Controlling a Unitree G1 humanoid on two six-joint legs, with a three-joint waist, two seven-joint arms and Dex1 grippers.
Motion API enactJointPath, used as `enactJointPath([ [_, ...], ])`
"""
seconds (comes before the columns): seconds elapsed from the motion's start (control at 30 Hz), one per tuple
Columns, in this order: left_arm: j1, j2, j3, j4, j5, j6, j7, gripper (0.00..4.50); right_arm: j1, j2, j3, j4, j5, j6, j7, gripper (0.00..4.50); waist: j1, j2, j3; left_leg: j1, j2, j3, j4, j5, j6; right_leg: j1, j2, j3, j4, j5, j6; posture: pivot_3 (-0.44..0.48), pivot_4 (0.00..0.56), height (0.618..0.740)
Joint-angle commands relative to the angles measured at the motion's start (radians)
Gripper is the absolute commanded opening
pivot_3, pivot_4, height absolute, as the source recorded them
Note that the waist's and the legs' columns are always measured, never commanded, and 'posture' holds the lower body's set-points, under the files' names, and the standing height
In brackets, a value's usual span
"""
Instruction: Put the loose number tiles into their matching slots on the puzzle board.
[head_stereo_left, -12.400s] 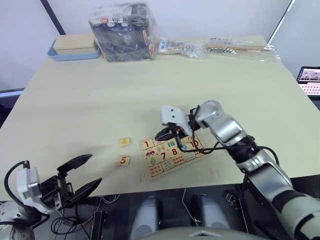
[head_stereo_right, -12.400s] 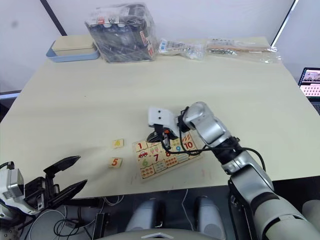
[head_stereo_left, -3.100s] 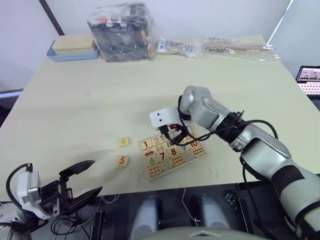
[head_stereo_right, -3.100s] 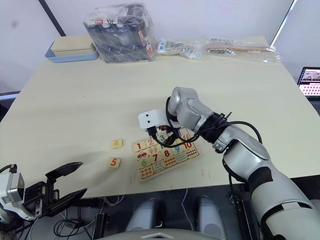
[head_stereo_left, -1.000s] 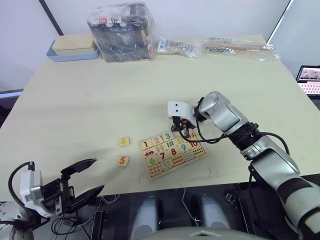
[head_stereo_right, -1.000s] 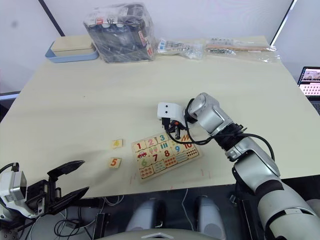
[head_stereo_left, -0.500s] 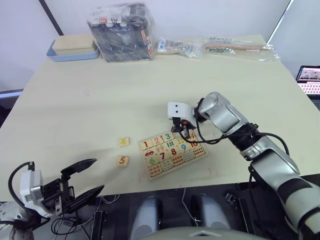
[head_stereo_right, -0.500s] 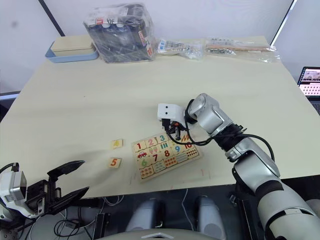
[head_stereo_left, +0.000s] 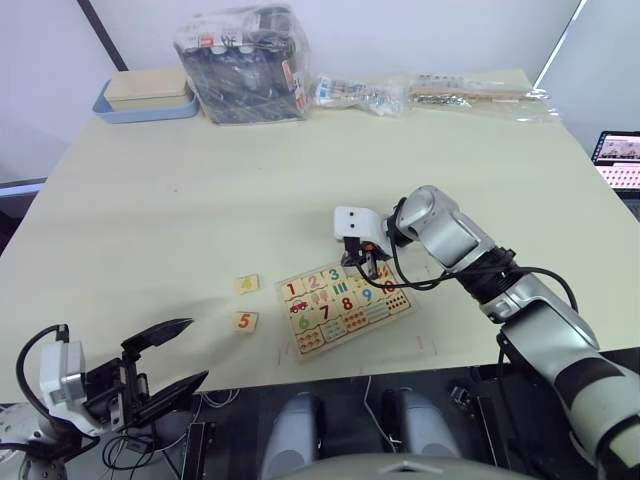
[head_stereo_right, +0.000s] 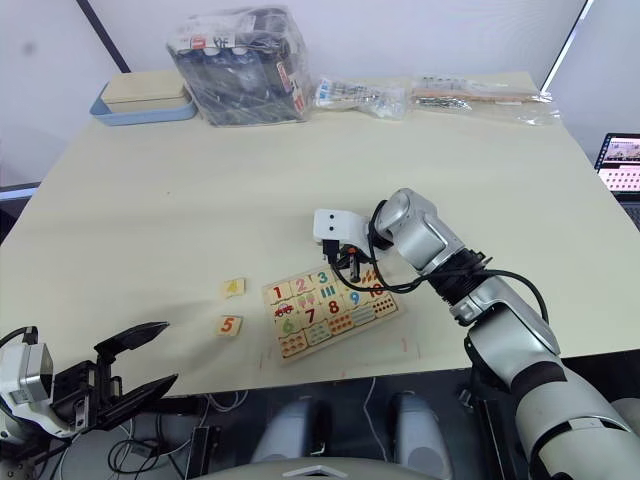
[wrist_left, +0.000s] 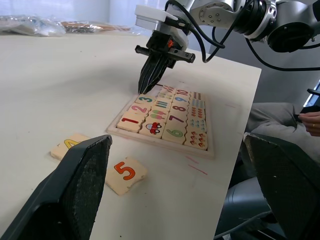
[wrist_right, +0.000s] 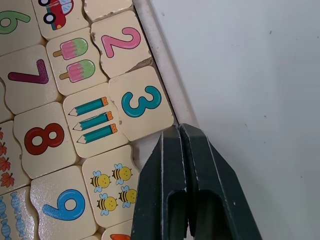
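Note:
The puzzle board (head_stereo_left: 345, 305) lies near the table's front edge, with 1, 2 and 3 seated in its far row. Tile 3 (wrist_right: 141, 103) sits slightly crooked against the rim (wrist_right: 159, 62). My right gripper (wrist_right: 180, 127) is shut and empty, its tips pointing down at the board's far edge just beside tile 3 and covering the slots that follow it. Two loose number tiles lie left of the board: the 4 (head_stereo_left: 247, 284) and the 5 (head_stereo_left: 244, 321). My left gripper (head_stereo_left: 192, 350) hangs open and empty over the table's front-left part, left of the tiles.
At the table's far side stand a pale box on a blue tray (head_stereo_left: 148, 96), a plastic-wrapped dark pack (head_stereo_left: 245, 62) and clear bags of small parts (head_stereo_left: 430, 92). A laptop screen (head_stereo_left: 620, 160) shows past the right edge. A wide bare tabletop lies between these and the board.
Over the earlier frames tiles 2 and 3 joined tile 1 in the board's far row. In the last half second the right gripper edged slightly left and down beside tile 3; the left arm stayed put.

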Motion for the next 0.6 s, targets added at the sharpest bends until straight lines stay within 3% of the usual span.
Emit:
enactJointPath([
  [0.03,0.011,-0.002,0.015,-0.02,-0.007,-0.011,0.007,4.5,0.014,-0.022,-0.061,-0.071,0.044,-0.02,0.006,0.03,0.001,0.0,0.0,0.0,0.0,0.0,0.0,0.0,0.0,0.0,0.0,0.0,0.0,0.0,0.0,0.0,0.15,0.74],
  [0.4,0.019,-0.007,0.004,-0.027,0.013,0.005,0.08,4.5,0.342,-0.119,-0.391,-0.388,0.341,-0.133,-0.026,0.03,0.009,-0.004,-0.003,0.0,0.0,0.0,0.0,0.0,0.0,0.002,-0.001,0.0,-0.001,0.0,0.0,0.0,0.15,0.74],
  [0.6,0.014,0.002,0.0,-0.029,0.025,0.02,0.121,4.5,0.531,-0.241,-0.517,-0.49,0.499,-0.139,0.043,0.03,0.023,-0.005,-0.003,0.001,0.0,0.0,0.0,0.0,0.0,0.002,-0.001,0.0,-0.001,0.0,0.0,0.0,0.15,0.74],
])
